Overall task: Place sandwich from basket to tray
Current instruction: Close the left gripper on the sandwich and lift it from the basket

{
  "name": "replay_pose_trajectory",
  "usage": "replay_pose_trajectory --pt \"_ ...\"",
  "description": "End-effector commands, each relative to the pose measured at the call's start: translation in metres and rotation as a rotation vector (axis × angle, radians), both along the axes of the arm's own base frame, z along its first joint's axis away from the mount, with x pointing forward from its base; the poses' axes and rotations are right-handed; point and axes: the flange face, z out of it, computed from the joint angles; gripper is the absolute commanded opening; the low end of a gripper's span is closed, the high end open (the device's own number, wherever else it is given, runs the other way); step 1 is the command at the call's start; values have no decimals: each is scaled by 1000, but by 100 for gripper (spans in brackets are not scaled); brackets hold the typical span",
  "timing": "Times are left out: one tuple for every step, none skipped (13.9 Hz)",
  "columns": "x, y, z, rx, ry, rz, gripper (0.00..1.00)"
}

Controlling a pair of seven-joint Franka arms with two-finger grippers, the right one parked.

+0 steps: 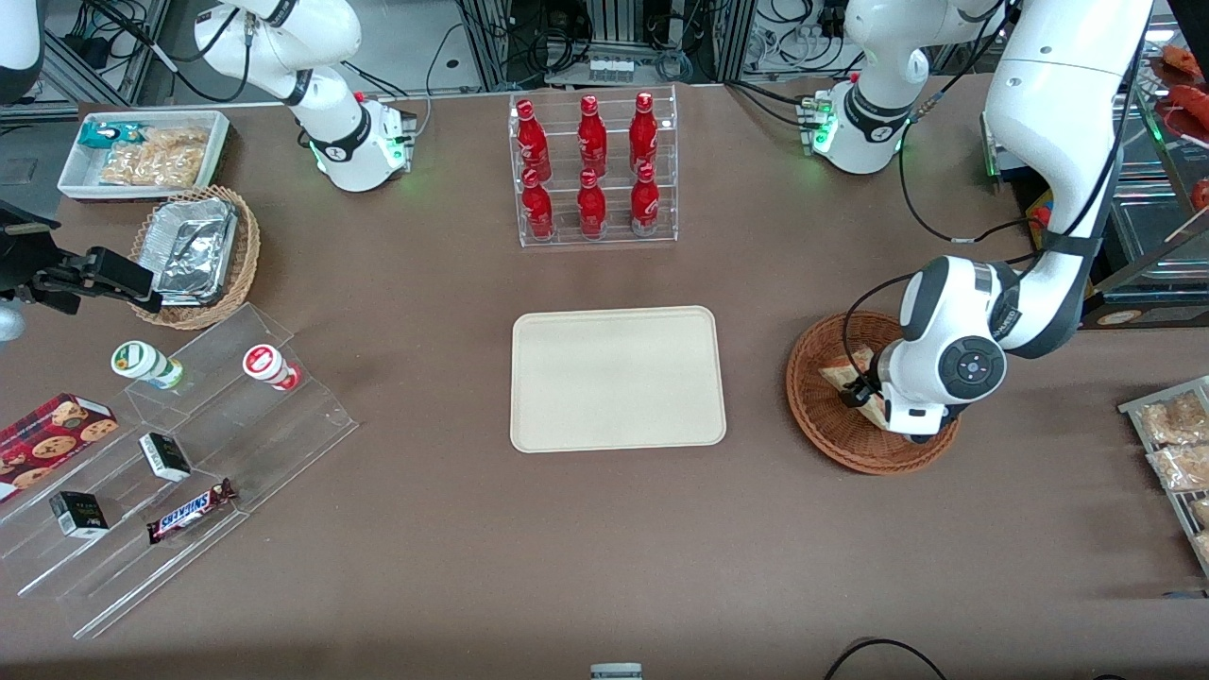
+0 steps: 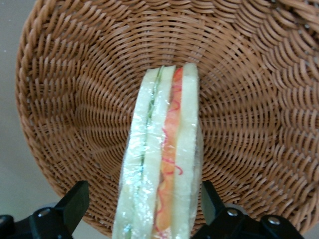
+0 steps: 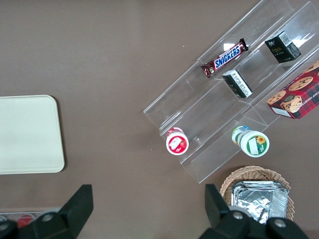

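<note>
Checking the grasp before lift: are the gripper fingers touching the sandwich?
Apart. In the left wrist view the gripper straddles the sandwich in the basket, with a gap at each finger.

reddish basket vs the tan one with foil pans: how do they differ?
Colour: the basket is reddish-brown; the tan basket is paler.
Contents: the basket holds the wrapped sandwich; the tan basket holds foil containers.
Place: the basket lies toward the working arm's end of the table, with the claw down in it, open and straddling the sandwich; the tan basket lies toward the parked arm's end.
Shared: both are round woven wicker.
</note>
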Motion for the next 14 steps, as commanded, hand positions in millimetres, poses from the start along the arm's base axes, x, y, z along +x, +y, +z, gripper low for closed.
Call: replay_pose_trajectory --pt "-7 -5 -9 3 -27 34 92" --pt "-6 -8 -10 5 -32 45 89" --pt "-7 -15 -9 6 -36 40 83" --pt "-7 -16 -9 7 -38 44 76" --pt "-7 -16 -8 7 -39 44 66" --pt "-7 -17 -6 6 -42 42 54" --pt "-6 -16 -5 8 -44 40 40" --pt "-5 -16 -3 7 -49 38 30" --pt "-4 -16 -2 6 -51 34 23" --pt "-1 -17 3 3 -60 28 21" --pt "0 -16 4 4 -61 22 19" --pt "2 -16 9 2 -71 15 18" --pt "7 -17 17 -2 -84 0 18" --pt "7 -18 21 -1 -88 -34 17"
